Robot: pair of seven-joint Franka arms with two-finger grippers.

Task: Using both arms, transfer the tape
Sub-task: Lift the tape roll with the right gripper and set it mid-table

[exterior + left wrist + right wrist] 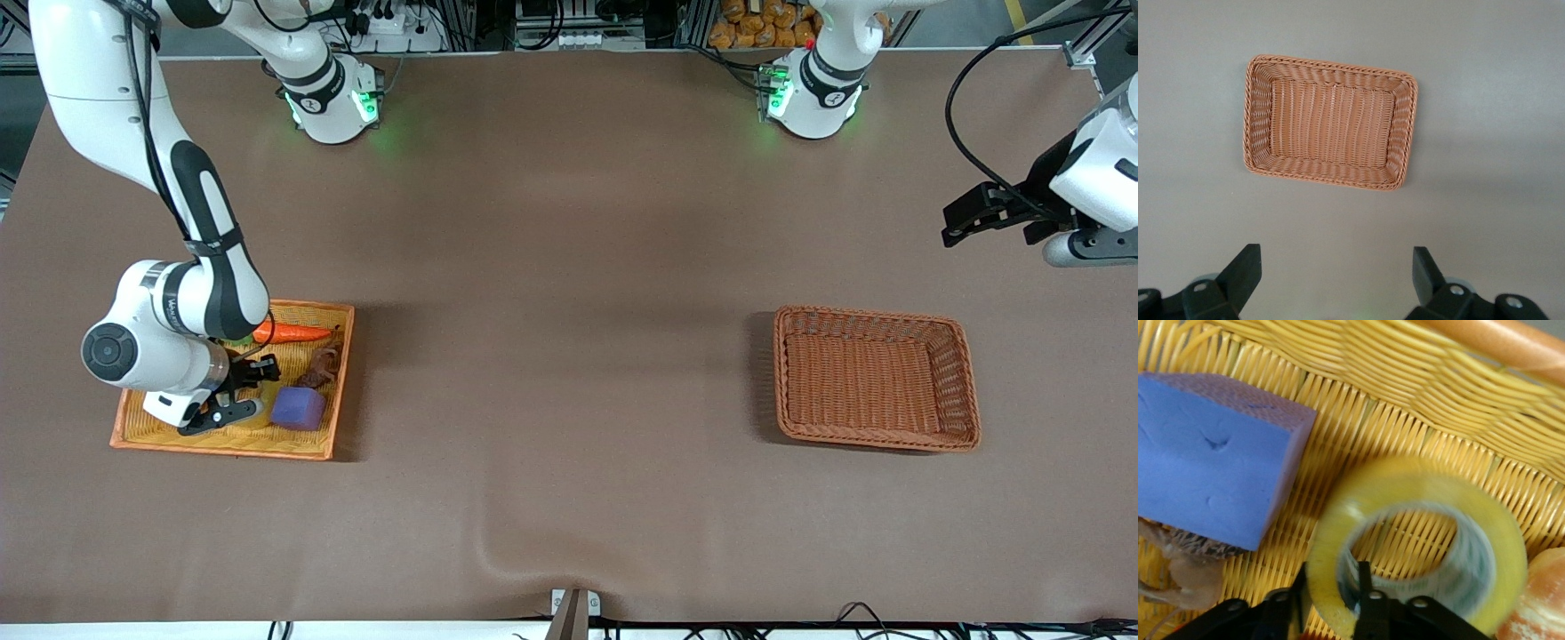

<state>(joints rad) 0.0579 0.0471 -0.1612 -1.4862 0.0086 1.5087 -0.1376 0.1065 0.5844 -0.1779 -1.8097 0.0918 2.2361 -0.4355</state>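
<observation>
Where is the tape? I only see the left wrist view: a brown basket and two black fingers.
Observer: The tape sits in a yellow tray at the right arm's end of the table, beside a purple cube.
Operator: Is anybody grabbing it?
Observer: Yes, the right gripper pinches its wall, one finger inside the ring.
Operator: And my arm?
Observer: The left gripper hangs open over bare table at the left arm's end.

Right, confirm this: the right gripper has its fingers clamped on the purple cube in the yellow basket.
Wrong object. In the right wrist view the right gripper pinches the wall of the tape, one finger inside the ring; the purple cube lies beside it, untouched, in the yellow basket.
</observation>
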